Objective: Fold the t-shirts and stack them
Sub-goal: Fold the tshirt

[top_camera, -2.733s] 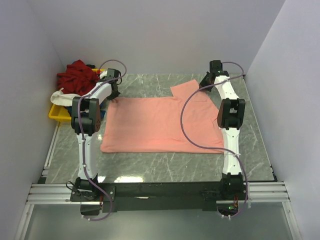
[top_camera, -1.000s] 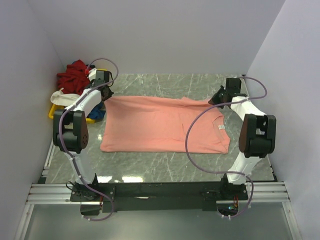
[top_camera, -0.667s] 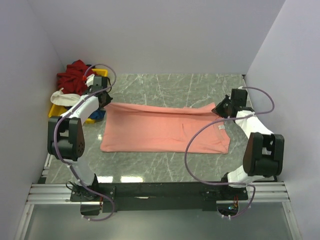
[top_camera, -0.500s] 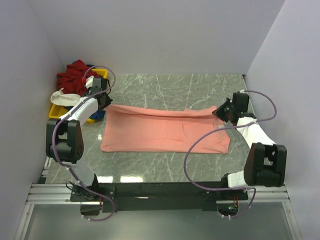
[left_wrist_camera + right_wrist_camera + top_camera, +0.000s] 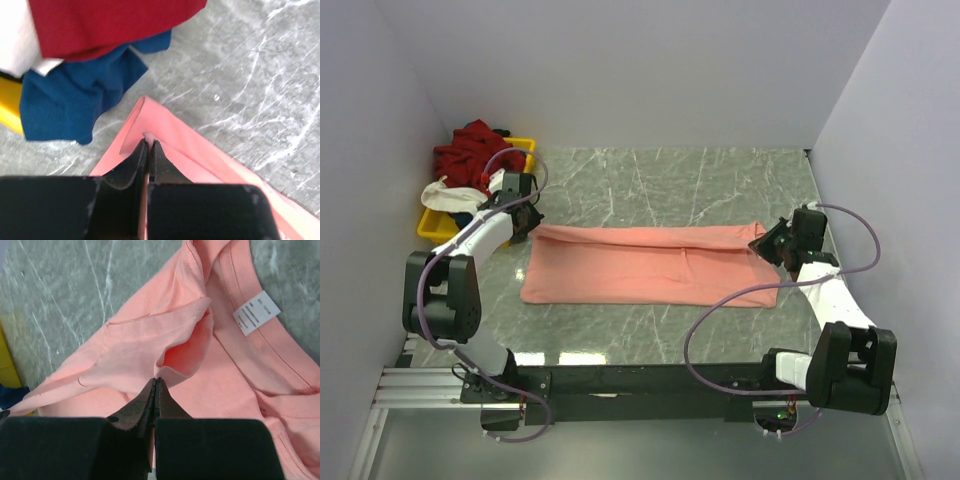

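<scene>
**Asker:** Where is the shirt, and what holds it?

**Describer:** A salmon-pink t-shirt [image 5: 650, 265] lies across the middle of the grey marbled tabletop [image 5: 660, 185], doubled into a long band. The left jaws are pinched tight on its far-left corner. The right jaws are closed on a loose fold at the far-right end, near the collar and its white neck label [image 5: 256, 312].

**Asker:** How would the cloth behave?

**Describer:** It looks light, thin and limp. It sags and wrinkles between the two grips, so it probably follows whatever pulls it and holds no shape of its own. Edges and corners seem the best places to take hold, and both ends should be kept level so the fold line stays straight.

**Asker:** How are the arms posed?

**Describer:** The left arm [image 5: 480, 230] bends outward and reaches in from the left side, with its wrist low over the cloth. The right arm [image 5: 825, 295] mirrors it from the right, elbow near the table's edge.

**Asker:** Anything else nearby?

**Describer:** A heap of dark red [image 5: 470, 150], white and blue [image 5: 70, 100] shirts sits on a yellow tray [image 5: 432, 230] in the far-left corner, just beside the left jaws.
</scene>
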Controlling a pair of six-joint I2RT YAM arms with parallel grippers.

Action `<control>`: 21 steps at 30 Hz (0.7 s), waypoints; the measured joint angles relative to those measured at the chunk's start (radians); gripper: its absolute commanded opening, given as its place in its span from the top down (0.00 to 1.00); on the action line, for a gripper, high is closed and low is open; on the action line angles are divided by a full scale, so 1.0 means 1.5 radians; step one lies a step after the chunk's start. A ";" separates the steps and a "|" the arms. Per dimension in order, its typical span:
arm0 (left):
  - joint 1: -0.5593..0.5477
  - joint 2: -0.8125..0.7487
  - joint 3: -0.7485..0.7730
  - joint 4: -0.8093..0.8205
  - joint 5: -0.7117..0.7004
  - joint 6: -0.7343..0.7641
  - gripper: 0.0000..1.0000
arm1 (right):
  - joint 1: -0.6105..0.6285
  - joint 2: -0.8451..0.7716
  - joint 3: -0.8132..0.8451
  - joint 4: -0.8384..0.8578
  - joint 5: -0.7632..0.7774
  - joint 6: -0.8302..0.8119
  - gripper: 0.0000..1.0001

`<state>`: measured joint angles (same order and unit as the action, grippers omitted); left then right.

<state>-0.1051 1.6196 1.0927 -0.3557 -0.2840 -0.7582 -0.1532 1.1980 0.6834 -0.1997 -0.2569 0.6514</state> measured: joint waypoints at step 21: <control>0.001 -0.094 -0.140 0.037 0.017 -0.054 0.59 | -0.049 -0.065 -0.127 -0.001 -0.051 -0.019 0.77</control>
<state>-0.1043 1.4792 0.8822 -0.3000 -0.2581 -0.8391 -0.2264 1.1000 0.4927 -0.2005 -0.3340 0.6224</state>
